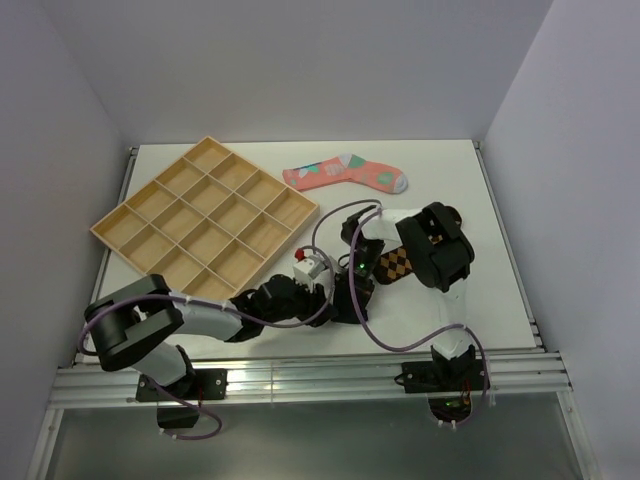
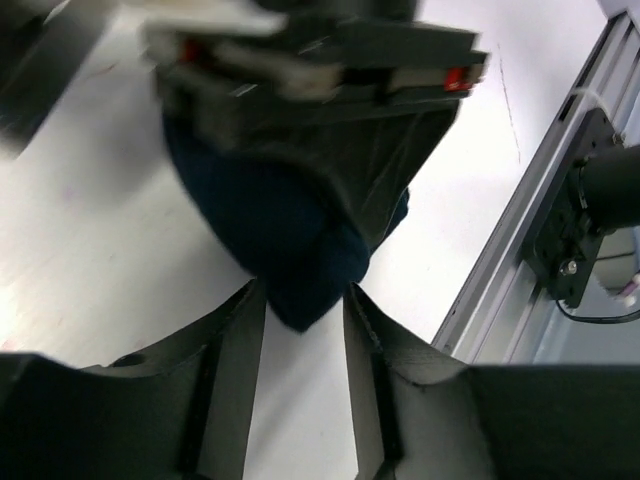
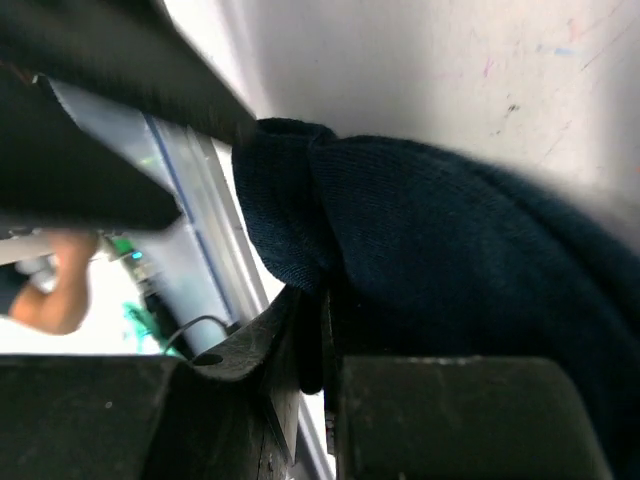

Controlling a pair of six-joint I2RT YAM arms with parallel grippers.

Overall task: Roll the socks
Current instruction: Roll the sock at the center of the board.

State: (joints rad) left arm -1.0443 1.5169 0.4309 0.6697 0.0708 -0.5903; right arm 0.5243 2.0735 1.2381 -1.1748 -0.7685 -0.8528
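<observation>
The dark navy sock (image 2: 290, 220) is bunched up on the white table near the front edge. My right gripper (image 3: 325, 300) is shut on a fold of the navy sock (image 3: 450, 250). My left gripper (image 2: 305, 290) is open, with the sock's lower tip lying just between its fingertips. In the top view both grippers meet at the table's front centre, left gripper (image 1: 338, 298) and right gripper (image 1: 352, 280), hiding the navy sock. The brown-and-orange diamond sock (image 1: 395, 265) lies flat under the right arm. The pink sock (image 1: 345, 173) with teal and white patches lies flat at the back.
A wooden tray (image 1: 205, 215) with many square compartments sits at the back left. The aluminium rail (image 2: 520, 220) of the table's front edge runs close beside the grippers. The right arm's purple cable (image 1: 400, 340) loops over the table front.
</observation>
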